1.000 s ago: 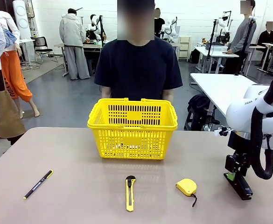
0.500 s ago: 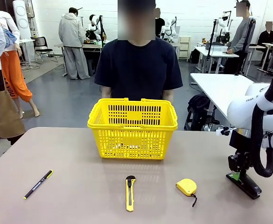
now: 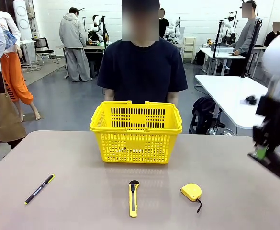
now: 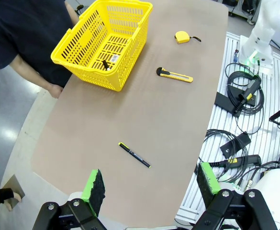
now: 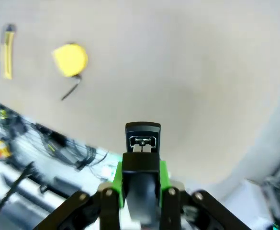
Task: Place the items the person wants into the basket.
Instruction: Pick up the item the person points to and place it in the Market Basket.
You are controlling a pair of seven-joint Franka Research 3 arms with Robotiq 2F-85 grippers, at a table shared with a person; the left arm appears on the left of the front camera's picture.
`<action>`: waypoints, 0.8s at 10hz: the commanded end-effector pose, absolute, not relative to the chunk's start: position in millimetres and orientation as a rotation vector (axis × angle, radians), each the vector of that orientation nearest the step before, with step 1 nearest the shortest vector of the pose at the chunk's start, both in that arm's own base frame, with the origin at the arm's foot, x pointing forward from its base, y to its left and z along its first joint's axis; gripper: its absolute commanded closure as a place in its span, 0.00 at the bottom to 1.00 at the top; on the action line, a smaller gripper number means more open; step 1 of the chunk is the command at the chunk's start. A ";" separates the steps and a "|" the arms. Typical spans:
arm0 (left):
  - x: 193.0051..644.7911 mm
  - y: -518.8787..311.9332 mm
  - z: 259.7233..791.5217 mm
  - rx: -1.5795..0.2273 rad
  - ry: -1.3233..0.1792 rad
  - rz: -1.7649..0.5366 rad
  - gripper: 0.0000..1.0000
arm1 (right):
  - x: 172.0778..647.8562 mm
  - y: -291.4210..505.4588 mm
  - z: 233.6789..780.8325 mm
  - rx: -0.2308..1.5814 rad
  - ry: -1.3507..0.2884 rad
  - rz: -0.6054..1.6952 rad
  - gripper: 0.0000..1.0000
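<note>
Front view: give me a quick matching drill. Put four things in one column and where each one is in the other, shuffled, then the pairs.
Things:
1. stapler
2. tape measure
3. pen
4. knife

Places:
A. on the table, toward the robot's left
B. just in front of the basket
C. off the table, held by the right gripper
D. on the table, right of the knife

Pairs: 1-C, 2-D, 3-A, 4-B

stapler (image 3: 274, 166): dark, tilted, aloft in right pincer (image 3: 263, 154) | tape measure (image 3: 191, 191): yellow, on table (image 3: 82, 211) | basket (image 3: 136, 141): yellow, upright
</note>
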State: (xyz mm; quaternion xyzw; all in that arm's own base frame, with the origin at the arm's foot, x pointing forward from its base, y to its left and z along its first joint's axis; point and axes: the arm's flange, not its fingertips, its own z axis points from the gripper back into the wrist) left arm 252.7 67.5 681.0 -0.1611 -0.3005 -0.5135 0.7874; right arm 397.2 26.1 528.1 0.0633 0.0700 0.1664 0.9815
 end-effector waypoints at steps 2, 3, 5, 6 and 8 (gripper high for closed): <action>251.9 67.0 681.1 -0.352 -0.652 -1.111 0.00 | 385.8 25.8 615.1 0.157 0.065 0.278 1.00; 251.9 67.0 681.1 -0.352 -0.652 -1.111 0.00 | 381.0 26.3 628.8 0.144 0.042 0.263 1.00; 251.9 67.0 681.1 -0.352 -0.652 -1.111 0.00 | 375.7 24.9 627.9 0.146 0.046 0.267 1.00; 251.9 67.0 681.1 -0.352 -0.652 -1.111 0.00 | 369.3 24.5 644.4 0.135 0.025 0.286 1.00; 251.9 67.0 681.1 -0.352 -0.652 -1.111 0.00 | 369.3 24.5 644.4 0.135 0.025 0.286 1.00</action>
